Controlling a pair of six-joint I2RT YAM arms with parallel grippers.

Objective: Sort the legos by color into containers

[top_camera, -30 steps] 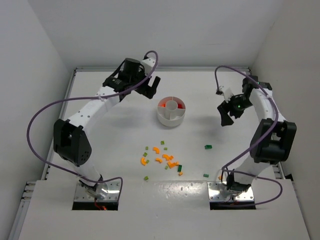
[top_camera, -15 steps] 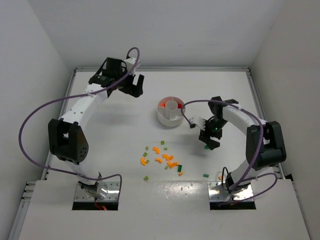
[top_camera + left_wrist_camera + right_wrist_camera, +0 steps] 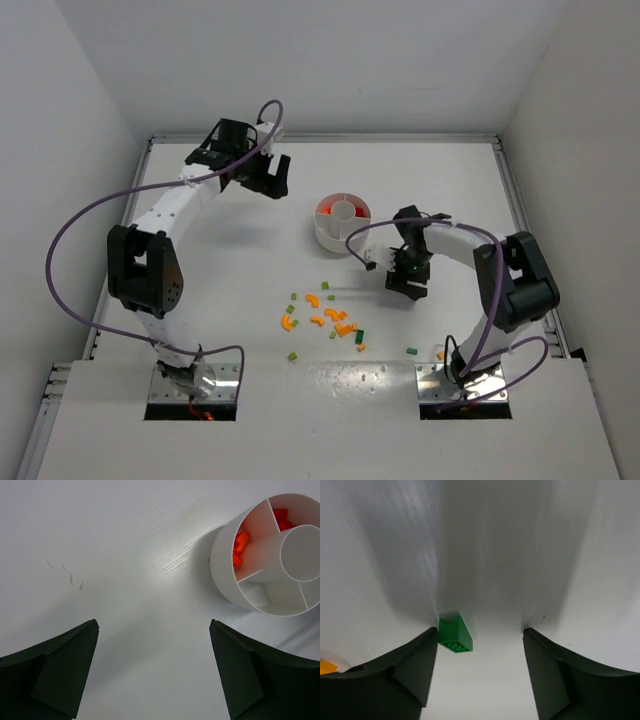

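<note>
The white round dish (image 3: 340, 242) with dividing walls stands mid-table, and red legos (image 3: 325, 209) lie in its left compartment. The left wrist view shows the dish (image 3: 220, 565) at the upper right with red legos (image 3: 240, 547) inside. My left gripper (image 3: 270, 180) (image 3: 154, 625) hangs open and empty to the left of the dish. My right gripper (image 3: 408, 280) (image 3: 480, 630) is low on the table, open, with a green lego (image 3: 455, 634) between its fingers, against the left finger (image 3: 415, 665). Loose orange and green legos (image 3: 325, 318) lie in front of the dish.
A single green lego (image 3: 412, 351) and an orange one (image 3: 440, 355) lie near the right arm's base. White walls enclose the table on the left, back and right. Purple cables loop off both arms.
My right arm has swung from the right side in toward the middle and down over the lone green lego, its jaws narrowing. My left gripper has shifted a little to the left, still open.
</note>
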